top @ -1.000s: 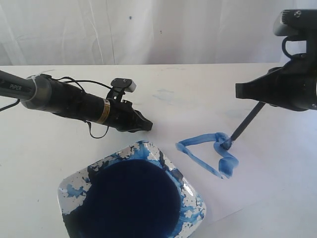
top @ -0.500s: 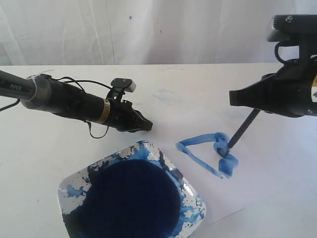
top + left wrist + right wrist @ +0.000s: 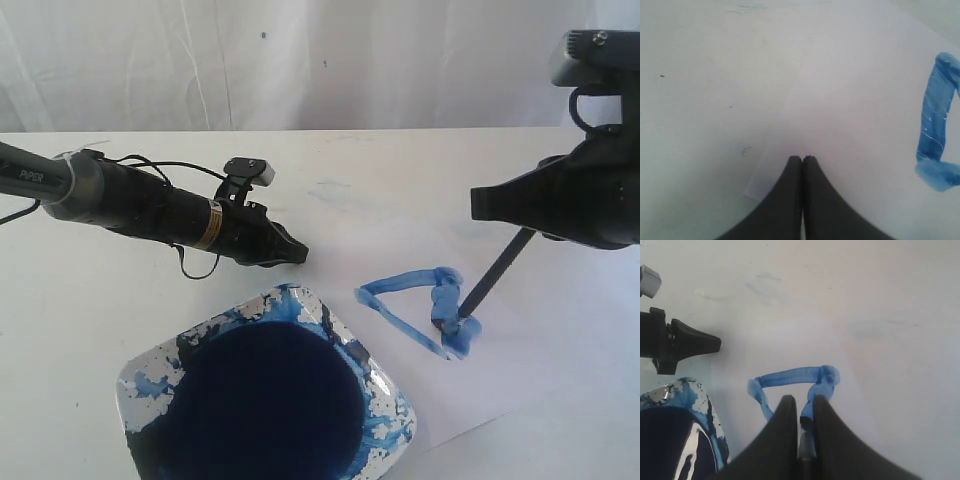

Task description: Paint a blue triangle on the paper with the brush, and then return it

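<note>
The right gripper [image 3: 804, 401] is clamped on the brush [image 3: 496, 273], its two black fingers [image 3: 785, 412] pressed close around the thin handle with only a narrow slot between them; in the exterior view the brush slants down from the gripper towards the left, and its tip sits on the blue triangle [image 3: 410, 278], low on the thick, smeared side on the right; whether the bristles press into the paper or only touch the paint I cannot tell; the triangle is a rough outline, with a long stroke along the top, a thinner stroke running down from the left corner, and the heavy side where the brush stands; it lies on the paper [image 3: 485, 385], a white sheet flat on the white table [image 3: 80, 330], just right of the dish [image 3: 402, 405]; the dish is square, white, splotched with blue along its rim, and holds a dark blue pool of paint [image 3: 265, 400]; the left gripper [image 3: 802, 159] is closed and holds nothing, fingertips meeting, low over the paper's near corner in the wrist view; its arm lies along the left of the table, behind the dish and well apart from the brush
</note>
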`<action>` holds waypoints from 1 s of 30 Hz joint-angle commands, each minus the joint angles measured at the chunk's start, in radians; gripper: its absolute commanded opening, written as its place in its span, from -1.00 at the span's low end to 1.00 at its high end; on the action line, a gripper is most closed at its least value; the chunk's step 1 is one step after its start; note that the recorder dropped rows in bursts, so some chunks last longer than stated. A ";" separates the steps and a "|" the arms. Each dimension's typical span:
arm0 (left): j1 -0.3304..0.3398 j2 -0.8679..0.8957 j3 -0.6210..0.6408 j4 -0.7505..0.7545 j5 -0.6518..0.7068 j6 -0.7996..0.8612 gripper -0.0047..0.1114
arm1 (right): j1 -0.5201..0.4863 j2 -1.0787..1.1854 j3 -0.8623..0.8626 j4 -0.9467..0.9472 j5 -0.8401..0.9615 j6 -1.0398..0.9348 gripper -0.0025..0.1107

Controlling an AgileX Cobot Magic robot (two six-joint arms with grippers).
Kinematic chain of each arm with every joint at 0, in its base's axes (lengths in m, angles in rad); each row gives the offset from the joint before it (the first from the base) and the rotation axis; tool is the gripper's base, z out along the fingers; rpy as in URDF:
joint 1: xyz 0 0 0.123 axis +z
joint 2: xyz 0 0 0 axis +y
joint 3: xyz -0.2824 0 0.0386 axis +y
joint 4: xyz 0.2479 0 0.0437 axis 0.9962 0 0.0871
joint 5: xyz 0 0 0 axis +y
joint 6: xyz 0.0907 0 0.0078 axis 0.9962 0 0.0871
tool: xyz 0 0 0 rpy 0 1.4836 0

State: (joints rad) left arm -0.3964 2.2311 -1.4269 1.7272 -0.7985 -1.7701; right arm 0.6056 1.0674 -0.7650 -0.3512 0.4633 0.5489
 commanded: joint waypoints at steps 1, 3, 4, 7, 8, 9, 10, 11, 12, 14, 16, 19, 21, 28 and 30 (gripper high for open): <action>-0.006 -0.005 -0.005 0.017 0.015 -0.003 -0.92 | 0.003 -0.041 -0.001 0.049 0.053 -0.043 -0.96; -0.006 -0.005 -0.005 0.017 0.015 -0.003 -0.92 | 0.003 -0.052 -0.001 0.065 0.069 -0.056 -0.96; -0.006 -0.005 -0.005 0.017 0.015 -0.003 -0.92 | 0.003 -0.056 -0.001 0.069 0.074 -0.056 -0.96; -0.006 -0.005 -0.005 0.017 0.015 -0.003 -0.92 | 0.003 -0.070 -0.001 0.089 0.099 -0.081 -0.96; -0.006 -0.005 -0.005 0.017 0.015 -0.003 -0.92 | 0.003 -0.072 -0.001 0.093 0.107 -0.082 -0.96; -0.006 -0.005 -0.005 0.017 0.015 -0.003 -0.92 | 0.003 -0.077 -0.001 0.093 0.116 -0.082 -0.96; -0.006 -0.005 -0.005 0.017 0.015 -0.003 -0.92 | 0.003 -0.081 -0.001 0.093 0.119 -0.082 -0.96; -0.006 -0.005 -0.005 0.017 0.015 -0.003 -0.92 | 0.003 -0.083 -0.001 0.094 0.124 -0.082 -0.96; -0.006 -0.005 -0.005 0.017 0.015 -0.003 -0.92 | 0.003 -0.087 -0.001 0.097 0.128 -0.082 -0.96; -0.006 -0.005 -0.005 0.017 0.015 -0.003 -0.92 | 0.003 -0.095 -0.001 0.121 0.133 -0.103 -0.96; -0.006 -0.005 -0.005 0.017 0.015 -0.003 -0.92 | 0.003 -0.104 -0.001 0.134 0.137 -0.108 -0.96; -0.006 -0.005 -0.005 0.017 0.015 -0.003 -0.92 | 0.003 -0.118 -0.001 0.126 0.131 -0.108 -0.96; -0.006 -0.005 -0.005 0.017 0.015 -0.003 -0.92 | 0.003 -0.127 -0.001 0.103 0.110 -0.108 -0.96; -0.006 -0.005 -0.005 0.017 0.015 -0.003 -0.92 | 0.003 -0.154 -0.001 -0.046 -0.007 -0.090 -0.96; -0.006 -0.005 -0.005 0.017 0.015 -0.003 -0.92 | 0.003 -0.154 -0.001 -0.106 -0.026 -0.051 -0.96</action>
State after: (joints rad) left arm -0.3964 2.2311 -1.4269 1.7272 -0.7985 -1.7701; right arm 0.6056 0.9215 -0.7650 -0.3747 0.4815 0.4625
